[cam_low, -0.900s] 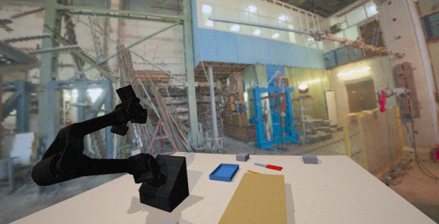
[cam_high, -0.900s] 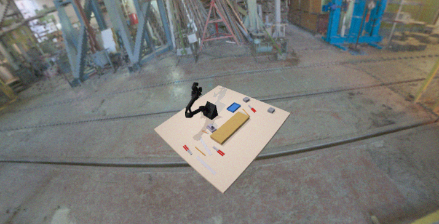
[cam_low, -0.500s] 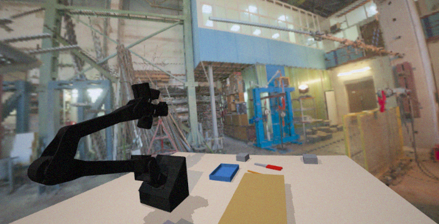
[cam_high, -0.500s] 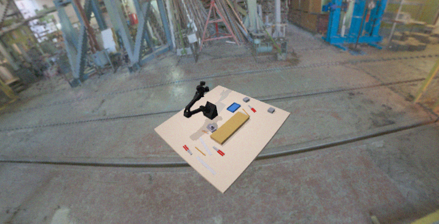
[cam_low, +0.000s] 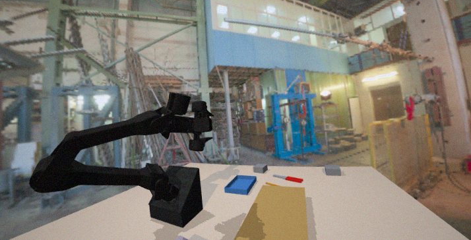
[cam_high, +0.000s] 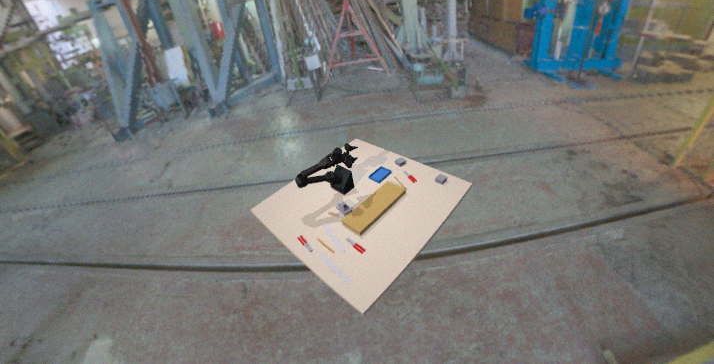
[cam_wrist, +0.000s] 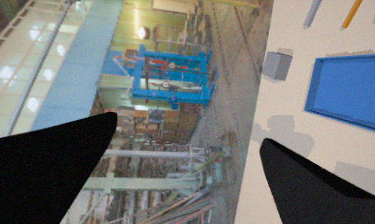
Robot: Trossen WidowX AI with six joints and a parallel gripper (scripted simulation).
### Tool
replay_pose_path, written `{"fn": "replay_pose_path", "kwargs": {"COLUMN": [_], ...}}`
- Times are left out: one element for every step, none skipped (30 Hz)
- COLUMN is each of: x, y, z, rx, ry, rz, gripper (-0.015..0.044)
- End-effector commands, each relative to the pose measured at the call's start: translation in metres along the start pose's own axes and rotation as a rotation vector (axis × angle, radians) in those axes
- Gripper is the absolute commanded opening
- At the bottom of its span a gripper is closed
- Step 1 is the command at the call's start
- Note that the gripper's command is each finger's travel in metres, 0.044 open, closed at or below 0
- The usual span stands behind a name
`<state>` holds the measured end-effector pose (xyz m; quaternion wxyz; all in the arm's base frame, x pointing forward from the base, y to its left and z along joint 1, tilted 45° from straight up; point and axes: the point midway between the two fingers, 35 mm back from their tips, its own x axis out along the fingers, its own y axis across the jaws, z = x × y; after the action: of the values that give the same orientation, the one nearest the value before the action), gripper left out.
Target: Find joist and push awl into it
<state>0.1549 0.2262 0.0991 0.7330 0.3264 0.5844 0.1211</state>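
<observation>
My jaws are wide open and empty, up high – I'd drop squarely over the stud finder beside the panel before closing.

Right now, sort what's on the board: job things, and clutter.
Job: tan panel; blue tray; small grey device beside the panel, probably the stud finder; the awl, too small to pick out among the slim tools.
Lying about: grey blocks; white strips.
</observation>
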Motion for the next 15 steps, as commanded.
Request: {"fn": "replay_pose_path", "kwargs": {"x": [-0.011,-0.016,-0.021,-0.027,-0.035,-0.042,-0.051,-0.060,-0.070,-0.080,-0.090,-0.101,-0.113,-0.125,-0.137], "y": [-0.037,-0.048,-0.059,-0.071,-0.083,-0.095,-0.108,-0.120,-0.133,-0.145,-0.158,-0.170,-0.181,-0.193,-0.204], "z": [0.054,0.067,0.078,0.089,0.100,0.109,0.117,0.124,0.131,0.136,0.140,0.143,0.145,0.146,0.146], "rx": [-0.072,-0.089,-0.107,-0.124,-0.142,-0.158,-0.174,-0.190,-0.204,-0.217,-0.230,-0.241,-0.251,-0.260,-0.268], "ry": [-0.204,-0.248,-0.288,-0.325,-0.359,-0.387,-0.411,-0.429,-0.442,-0.450,-0.452,-0.449,-0.439,-0.424,-0.402], "rz": [-0.161,-0.211,-0.264,-0.323,-0.385,-0.450,-0.517,-0.586,-0.657,-0.730,-0.804,-0.878,-0.953,-1.028,-1.104], "gripper": [0.0440,0.0440,0.0440,0.0440,0.0440,0.0440,0.0440,0.0440,0.0440,0.0440,0.0440,0.0440,0.0440,0.0440,0.0440]}}
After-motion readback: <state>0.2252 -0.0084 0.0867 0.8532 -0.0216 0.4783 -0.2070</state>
